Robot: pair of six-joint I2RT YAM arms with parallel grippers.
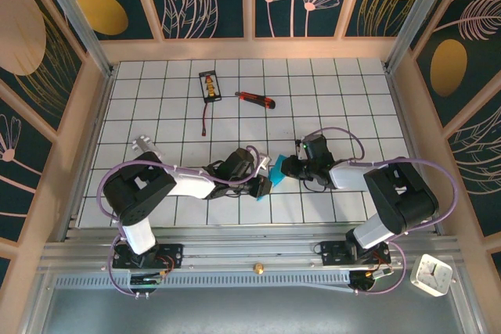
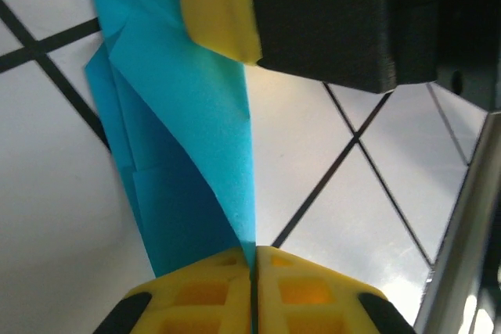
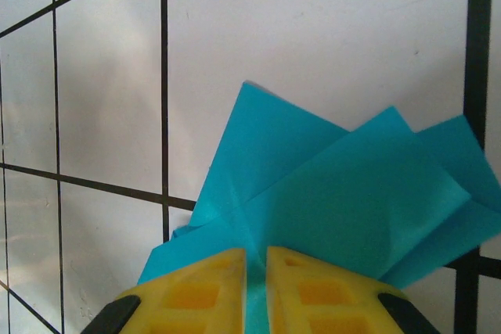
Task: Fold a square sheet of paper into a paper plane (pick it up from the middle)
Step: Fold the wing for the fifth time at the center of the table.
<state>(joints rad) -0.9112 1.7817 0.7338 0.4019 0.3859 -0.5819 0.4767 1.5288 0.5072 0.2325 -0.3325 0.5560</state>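
Top view: a desk (image 1: 156,107) of white tiles with a dark grid, walled by panels painted with plants. Two arms are bolted to the rail at its near edge.

Left arm (image 1: 149,181): reaches right across the front rows of tiles.

Right arm (image 1: 391,193): reaches left to meet it near the front middle of the desk.

Left hand (image 1: 262,185): in the left wrist view (image 2: 253,271) its two yellow fingers are nearly closed on the lower end of the paper, with a narrow gap between them.

Right hand (image 1: 282,168): in the right wrist view (image 3: 256,271) its yellow fingers are clamped on the paper, and a thin strip of blue shows between them. Its black body and one yellow pad (image 2: 223,13) also appear at the top of the left wrist view, touching the paper's upper part.

Square sheet of paper (image 1: 275,164): cyan-blue, creased into several overlapping angular layers (image 3: 344,193), held between the two hands. A long fold runs up from the left hand's fingers (image 2: 188,154). Whether it touches the tiles cannot be told.

Clock (image 1: 432,274): small, white, off the desk at the near right corner.

Utility knife (image 1: 256,99): red and black, lying well apart from the hands at the far middle.

Black card (image 1: 209,86): bears an orange figure, lying just left of the knife.
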